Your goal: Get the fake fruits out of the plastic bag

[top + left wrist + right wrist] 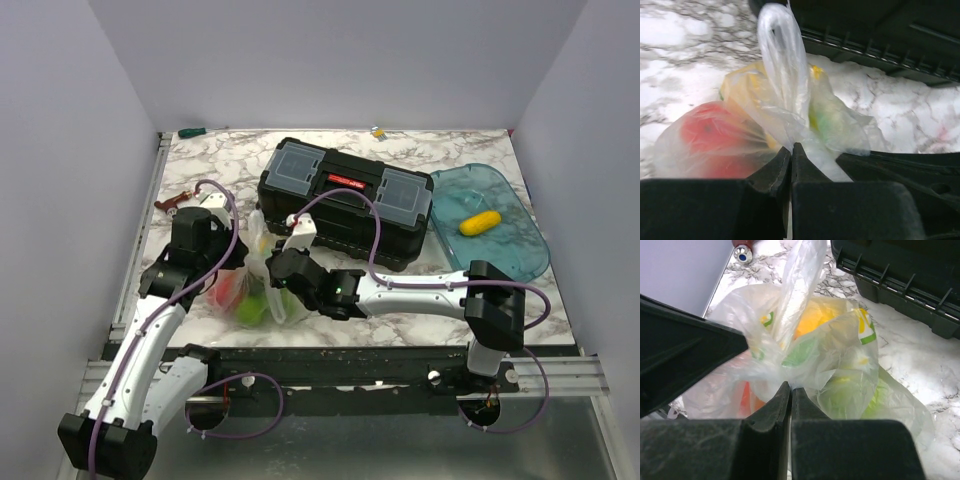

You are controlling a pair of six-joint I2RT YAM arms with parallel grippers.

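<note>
- Top external view showed the left gripper (236, 272) near the worktop's front-left corner, its jaws clamped on the plastic bag (262, 295).
- The fake fruits (238, 292), red, green and yellow, sat inside the bag by the front edge.
- The right gripper (270, 274) pinched the same film, fingers together.
- A yellow fruit (480, 222) lay in the blue tray (520, 250) at the right edge.

Lab robot cell w/ plain walls (70, 180), marble tabletop (470, 150)

Black toolbox (345, 200) on marble table (230, 155), translucent blue tray (525, 255) just right of it, red-handled tool (176, 203) far left
</note>
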